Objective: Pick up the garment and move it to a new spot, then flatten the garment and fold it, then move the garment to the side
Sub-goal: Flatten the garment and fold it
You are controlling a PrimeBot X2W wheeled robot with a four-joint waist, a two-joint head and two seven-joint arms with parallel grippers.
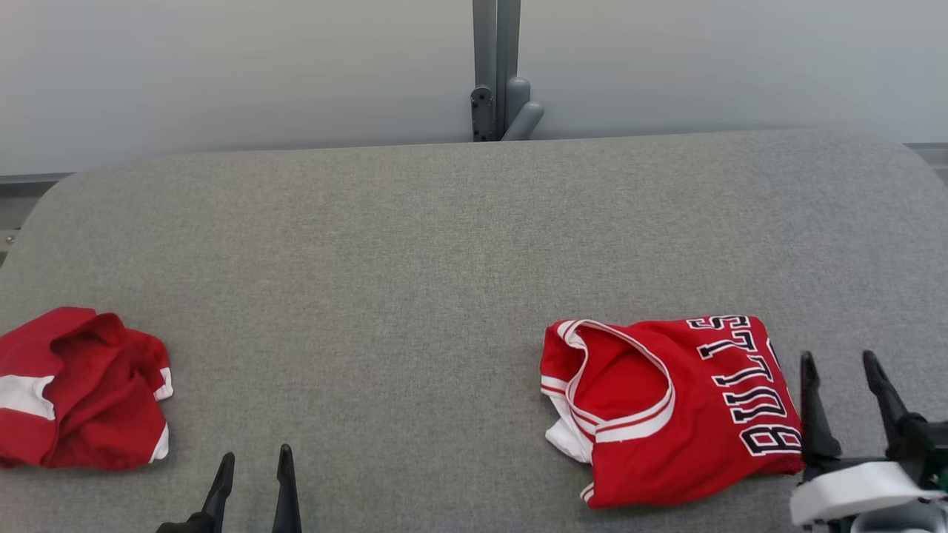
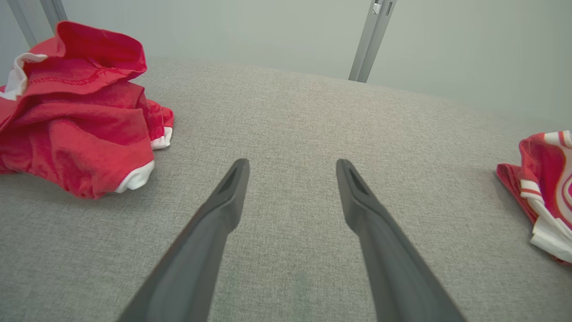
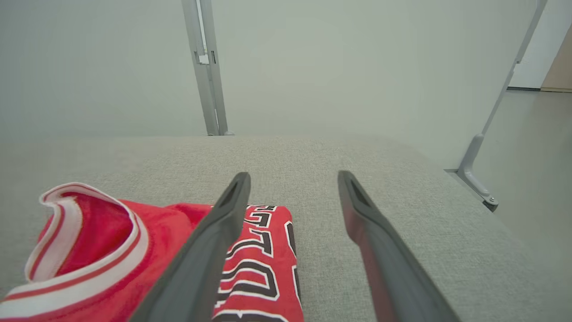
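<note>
Left gripper (image 1: pixel 255 455) and right gripper (image 1: pixel 837 359) sit over the near edge of the gray table (image 1: pixel 415 259), each spread wide and holding nothing. The folded red jersey (image 1: pixel 666 407) lies flat just beside the right gripper, on its left. A crumpled red garment (image 1: pixel 74 389) lies well apart at the left end.

wall (image 1: pixel 222 74): pale grey | post (image 1: pixel 496 66): grey metal, behind table | table (image 1: pixel 415 259): grey fabric
</note>
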